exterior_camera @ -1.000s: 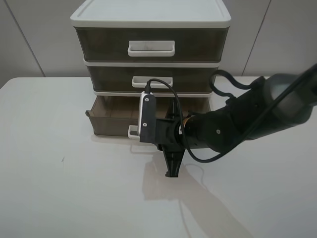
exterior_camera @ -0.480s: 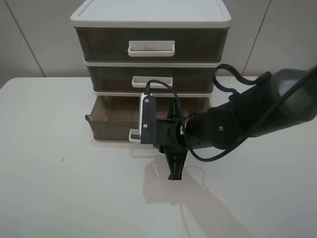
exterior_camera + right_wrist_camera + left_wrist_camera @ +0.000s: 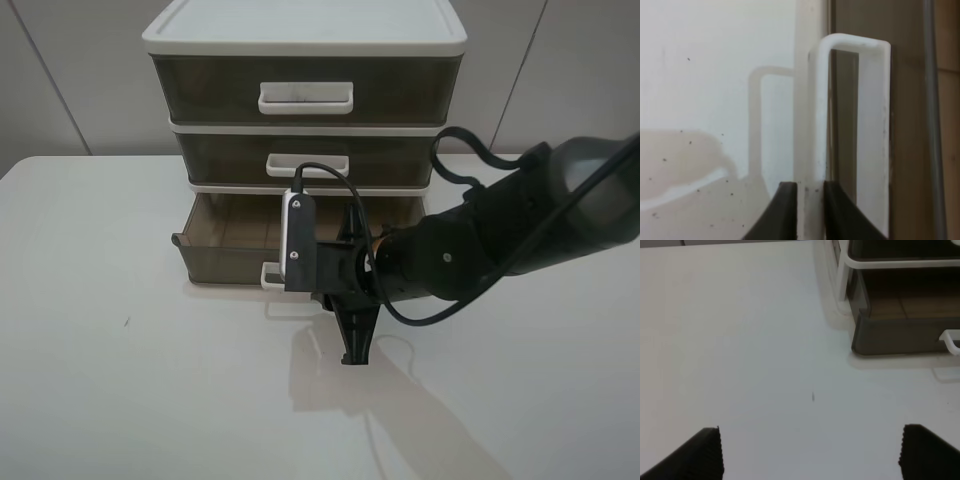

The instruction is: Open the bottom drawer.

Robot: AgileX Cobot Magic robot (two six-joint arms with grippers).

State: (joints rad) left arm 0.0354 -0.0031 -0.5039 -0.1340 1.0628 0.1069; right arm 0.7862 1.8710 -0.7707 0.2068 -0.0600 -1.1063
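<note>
At centre left of the high view, the bottom drawer (image 3: pixel 225 255) is seen part-open. Left wrist: the left gripper (image 3: pixel 812 455) is spread wide, empty. Right wrist: the right gripper (image 3: pixel 810 192) is pinched on the handle (image 3: pixel 815 115), which is judged light, stiff and slippery.

Lab-style test bench: white table (image 3: pixel 120 400), plain grey panelled wall (image 3: pixel 70 80), 3-drawer plastic unit (image 3: pixel 300 30), black robot arm (image 3: pixel 500 230).
</note>
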